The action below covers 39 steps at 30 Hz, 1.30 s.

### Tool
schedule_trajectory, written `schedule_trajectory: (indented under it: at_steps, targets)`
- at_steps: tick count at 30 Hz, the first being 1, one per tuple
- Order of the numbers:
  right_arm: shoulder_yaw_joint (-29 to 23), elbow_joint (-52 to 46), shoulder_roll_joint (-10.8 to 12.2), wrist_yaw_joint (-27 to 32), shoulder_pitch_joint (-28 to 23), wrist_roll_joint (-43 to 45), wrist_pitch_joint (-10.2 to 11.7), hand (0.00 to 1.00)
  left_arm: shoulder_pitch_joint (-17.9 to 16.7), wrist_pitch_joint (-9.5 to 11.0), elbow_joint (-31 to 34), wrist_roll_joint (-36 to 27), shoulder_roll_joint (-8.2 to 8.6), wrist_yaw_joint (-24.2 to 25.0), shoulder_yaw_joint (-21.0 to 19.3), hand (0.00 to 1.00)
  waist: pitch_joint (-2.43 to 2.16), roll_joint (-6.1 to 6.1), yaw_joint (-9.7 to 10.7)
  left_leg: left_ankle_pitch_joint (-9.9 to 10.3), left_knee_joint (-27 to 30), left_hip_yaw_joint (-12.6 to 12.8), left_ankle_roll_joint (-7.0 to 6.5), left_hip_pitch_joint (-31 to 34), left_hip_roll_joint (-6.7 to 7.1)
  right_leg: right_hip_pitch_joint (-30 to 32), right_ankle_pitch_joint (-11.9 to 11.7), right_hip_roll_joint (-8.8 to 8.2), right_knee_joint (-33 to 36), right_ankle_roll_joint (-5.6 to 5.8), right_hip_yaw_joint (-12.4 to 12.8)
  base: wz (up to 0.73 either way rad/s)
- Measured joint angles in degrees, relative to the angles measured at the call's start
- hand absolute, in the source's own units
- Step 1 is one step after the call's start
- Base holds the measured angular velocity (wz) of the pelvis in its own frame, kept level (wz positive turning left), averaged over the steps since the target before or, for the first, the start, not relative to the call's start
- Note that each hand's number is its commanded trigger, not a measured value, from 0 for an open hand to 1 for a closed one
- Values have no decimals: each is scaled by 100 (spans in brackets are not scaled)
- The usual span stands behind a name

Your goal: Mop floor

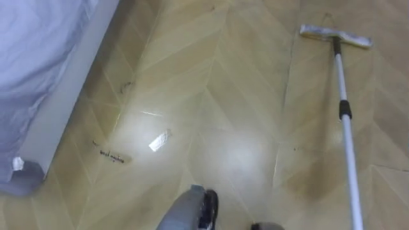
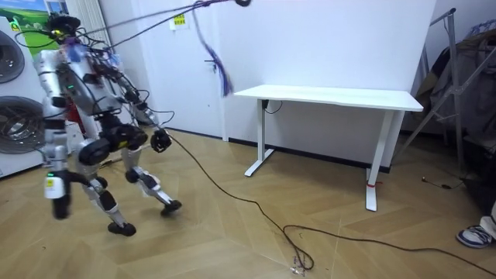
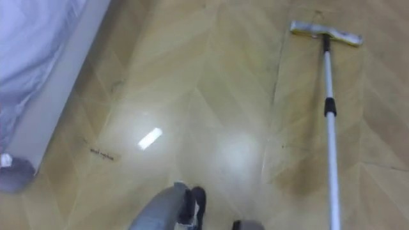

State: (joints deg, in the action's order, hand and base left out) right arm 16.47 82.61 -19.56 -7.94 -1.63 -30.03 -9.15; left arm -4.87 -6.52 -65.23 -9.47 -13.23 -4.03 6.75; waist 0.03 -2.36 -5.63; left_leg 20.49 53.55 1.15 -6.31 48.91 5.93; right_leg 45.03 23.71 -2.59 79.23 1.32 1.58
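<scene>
A flat mop lies on the wooden floor ahead of me to the right. Its grey head (image 1: 335, 36) is at the far end, and its white pole (image 1: 345, 128) runs back toward me and leaves the picture at the lower right. What holds the pole's near end is hidden. In the room view I stand bent forward with knees flexed, near the washing machines. My left hand (image 2: 58, 203) hangs low at the room view's left, and my right hand (image 2: 161, 141) is behind my hips.
A bed with a white sheet (image 1: 38, 57) fills the left side, its pale frame edge (image 1: 70, 89) running diagonally. A small white scrap (image 1: 160, 140) and a dark bit of debris (image 1: 112, 155) lie on the floor. A white desk (image 2: 333, 97) stands by the wall.
</scene>
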Motion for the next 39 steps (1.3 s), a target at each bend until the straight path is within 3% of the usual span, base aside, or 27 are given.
schedule_trajectory:
  at_steps: [1, 5, 6, 7, 9, 10, 13, 14, 15, 17, 19, 21, 22, 23, 24, 25, 26, 27, 29, 30, 31, 33, 34, 35, 36, 37, 39]
  targets:
    - [0, -7, 78, 102, -2, 26, 5, 100, 101, 42, -7, -6, 95, -107, -2, 0, 53, -139, 72, 94, -36, -251, 32, -209, 76, 177, 28, 64, -270, -14, -79, -41]
    - [28, -23, 268, 365, 77, 152, -4, 100, 140, 51, -62, -219, 264, -277, 11, 0, 70, -205, 47, 247, -457, -700, 169, -754, 190, 433, -16, -20, -2275, -41, -51, -55]
    - [19, -32, 326, 427, 164, 276, -103, 100, 93, 18, -137, -241, 264, -328, -6, 0, 95, -161, 24, 335, -494, -841, 249, -879, 196, 383, -209, -49, -2960, -50, -44, -52]
    - [5, -27, 370, 486, 317, 356, -210, 100, 66, -70, -236, -252, 262, -417, -53, 0, 118, -99, 17, 488, -405, -960, 346, -961, 179, 344, -460, -91, -3073, -69, -166, -42]
    - [-71, -5, 378, 569, 547, 525, -382, 100, 95, -193, -393, -371, 268, -454, -113, 0, 146, -11, 38, 586, -114, -962, 505, -940, 133, 261, -571, -249, -2892, -229, -475, 5]
    - [-137, 16, 327, 621, 785, 577, -508, 100, 160, -256, -482, -473, 269, -453, -111, 0, 125, -38, 12, 594, 136, -898, 528, -888, 35, 211, -441, -224, -2782, -311, -571, 28]
    - [-221, 138, 83, 575, 1470, 604, -701, 100, 414, -351, -682, -744, 207, -460, -143, 0, 174, 164, -244, 481, 928, -735, 718, -617, -175, 218, -68, -115, -2427, -508, -687, 12]
    - [-173, 234, -43, 524, 1905, 592, -705, 100, 522, -354, -795, -867, 120, -462, -128, 0, 183, 290, -361, 382, 1356, -717, 847, -454, -291, 233, 106, -28, -2224, -598, -693, 11]
    - [-80, 158, -219, 458, 2454, 523, -586, 100, 578, -362, -795, -1058, -63, -473, -77, 0, 222, 530, -413, -5, 2028, -626, 953, -80, -368, 225, 362, 77, -1960, -697, -686, 18]
    - [-17, 155, -401, 298, 2840, 483, -566, 100, 647, -385, -877, -1112, -153, -468, -90, 0, 235, 716, -431, -5, 2036, -591, 919, 291, -422, 151, 486, 108, -1867, -752, -721, 34]
    - [16, 151, -502, 198, 2988, 417, -526, 100, 669, -451, -902, -1078, -147, -417, -108, 0, 248, 715, -495, -1, 1576, -581, 909, 575, -412, -101, 614, 184, -1912, -824, -767, 33]
    - [13, 151, -498, 89, 2900, 302, -524, 100, 629, -474, -898, -1050, -145, -365, -111, 0, 243, 727, -550, -89, 532, -501, 918, 613, -412, -387, 781, 210, -2017, -796, -776, 22]
    - [26, 155, -483, 41, 2769, 193, -497, 100, 595, -481, -902, -1057, -133, -290, -123, 0, 258, 689, -560, -392, -59, -426, 833, 633, -420, -566, 885, 211, -2087, -739, -779, 16]
    - [33, 166, -449, 7, 2510, 59, -421, 100, 584, -487, -912, -1073, -112, -245, -135, 0, 230, 618, -550, -676, -190, -344, 687, 635, -419, -764, 989, 194, -2166, -655, -778, 35]
    - [33, 185, -430, -18, 2129, -24, -318, 100, 589, -489, -1001, -1082, -80, -172, -139, 0, 194, 545, -484, -703, -122, -238, 463, 550, -385, -908, 1088, 151, -2138, -541, -694, 46]
    - [20, 211, -427, -31, 1939, -45, -268, 100, 600, -487, -1009, -1082, -56, -144, -161, 0, 167, 486, -432, -641, -84, -173, 374, 531, -363, -927, 1102, 149, -2075, -508, -611, 76]
    - [22, 306, -418, -10, 1508, -115, -188, 100, 671, -474, -1023, -1082, 33, -138, -285, 0, 128, 379, -362, -496, -19, 7, 214, 454, -315, -901, 1031, 69, -1817, -354, -526, 64]
    - [32, 468, -321, 98, 1175, -113, -181, 100, 712, -435, -1024, -1079, 106, -150, -388, 0, 100, 341, -362, -361, -16, 203, 99, 301, -301, -889, 884, -28, -1530, -83, -457, 45]
    - [37, 563, -117, 277, 869, -99, -166, 100, 724, -399, -1020, -1051, 164, -168, -436, 0, 56, 277, -327, -192, -56, 140, 84, 107, -244, -842, 593, -110, -1283, 75, -450, -15]
    - [41, 563, -53, 326, 820, -97, -151, 100, 725, -378, -1015, -1027, 181, -192, -438, 0, 56, 263, -277, -164, -94, 24, 112, 61, -183, -801, 574, -119, -1289, 82, -430, -40]
    - [86, 554, 29, 424, 783, -98, -73, 100, 737, -325, -1011, -1024, 252, -296, -447, 0, 108, 173, -166, -144, -176, -307, 174, -55, -16, -675, 588, -125, -1359, 74, -368, -45]
    - [207, 450, 224, 760, 720, -2, -48, 100, 830, -227, -1012, -1097, 399, -527, -522, 0, 112, -9, 84, -242, -576, -664, 310, -369, 100, -289, 584, -174, -1946, 76, -276, -32]
    - [206, 407, 296, 840, 720, 58, -52, 100, 858, -192, -1013, -1143, 397, -572, -501, 0, 108, -16, 133, -290, -707, -689, 346, -447, 101, -215, 546, -228, -2232, 82, -242, -11]
    - [182, 326, 441, 987, 739, 142, -75, 100, 929, -114, -1015, -1258, 379, -657, -409, 0, 107, -6, 201, -355, -915, -774, 432, -575, 95, -163, 294, -333, -2967, 107, -122, -5]
    - [119, 177, 542, 1080, 744, 140, -114, 100, 969, -51, -1014, -1280, 372, -685, -352, 0, 123, 36, 224, -385, -1048, -830, 529, -687, 67, -262, -219, -480, -3233, 30, -352, -4]
    - [65, 161, 586, 1091, 745, 140, -123, 100, 975, -40, -1014, -1280, 379, -679, -357, 0, 135, 43, 221, -394, -1126, -828, 575, -748, 60, -342, -363, -488, -3320, -16, -476, 7]
    - [-3, 160, 649, 1086, 937, 27, -241, 100, 983, -54, -1015, -1349, 400, -651, -322, 0, 136, -45, 182, -509, -1457, -895, 733, -985, -189, -690, -579, -315, -3775, -259, -756, 17]
